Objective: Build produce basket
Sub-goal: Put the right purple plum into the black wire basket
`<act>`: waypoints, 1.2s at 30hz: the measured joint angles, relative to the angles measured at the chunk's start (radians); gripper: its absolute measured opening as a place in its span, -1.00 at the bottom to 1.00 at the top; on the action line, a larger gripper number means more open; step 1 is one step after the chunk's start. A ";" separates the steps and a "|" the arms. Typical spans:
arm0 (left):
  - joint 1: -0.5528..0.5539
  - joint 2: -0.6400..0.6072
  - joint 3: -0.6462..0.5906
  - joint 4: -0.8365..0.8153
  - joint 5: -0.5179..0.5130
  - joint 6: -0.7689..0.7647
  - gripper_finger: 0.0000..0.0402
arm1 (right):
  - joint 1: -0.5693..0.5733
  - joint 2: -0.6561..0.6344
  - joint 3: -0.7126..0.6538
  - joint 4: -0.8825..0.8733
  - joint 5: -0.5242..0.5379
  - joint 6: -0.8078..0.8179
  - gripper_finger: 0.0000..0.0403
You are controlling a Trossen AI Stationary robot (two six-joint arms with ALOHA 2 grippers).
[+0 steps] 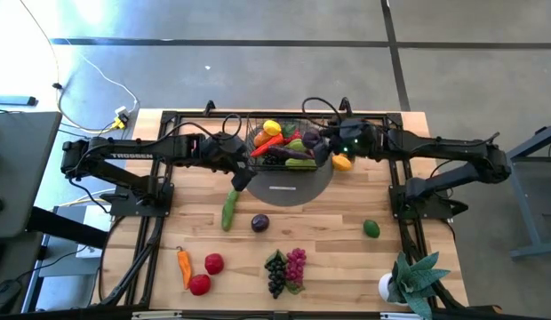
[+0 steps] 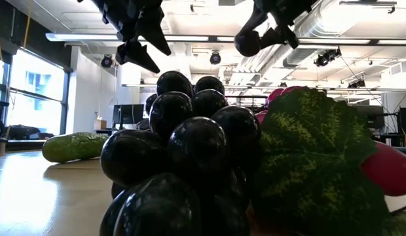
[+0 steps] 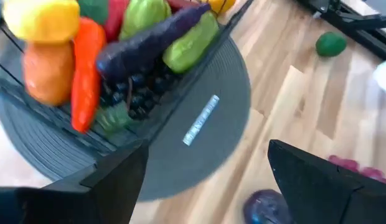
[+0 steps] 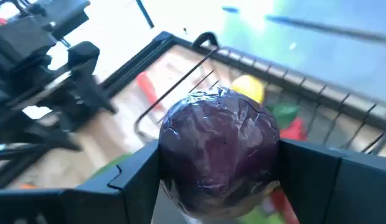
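Right pincer is seen clamped on a purple cabbage above the basket, which is set on a grey disc and filled with produce. Left pincer, fingers spread wide and empty, is held beside the basket; a cucumber is left near the disc on the table.

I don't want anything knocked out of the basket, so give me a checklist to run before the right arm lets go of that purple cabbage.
1. Right gripper jaws shut on the purple cabbage: ok.
2. Cabbage above the basket: ok.
3. Free spot beneath it among the piled produce: cannot tell.
4. Left gripper jaws open, beside the basket's front corner, away from the cabbage: ok.
5. All produce collected: not ok; the cucumber lies on the table.
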 joint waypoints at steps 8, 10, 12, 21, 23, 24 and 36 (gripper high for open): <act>-0.035 0.000 0.000 0.001 0.160 -0.025 0.60 | -0.087 0.042 0.000 0.011 -0.038 -0.193 0.24; -0.061 0.000 0.000 0.001 0.160 0.011 0.60 | -0.103 0.065 0.000 0.010 -0.058 -0.222 0.24; -0.090 0.000 0.000 0.004 0.158 0.047 0.60 | -0.114 0.087 0.000 0.011 -0.066 -0.246 0.24; -0.229 0.000 0.000 0.005 0.071 0.191 0.60 | -0.153 0.173 0.000 0.011 -0.162 -0.334 0.24; -0.249 0.000 0.000 0.004 0.063 0.200 0.60 | -0.154 0.187 0.000 0.011 -0.165 -0.357 0.26; -0.258 0.000 0.000 0.004 0.056 0.201 0.60 | -0.154 0.193 0.000 0.011 -0.165 -0.364 0.27; -0.331 0.119 0.001 0.033 0.024 0.158 0.60 | -0.174 0.214 -0.001 0.072 -0.167 -0.421 0.68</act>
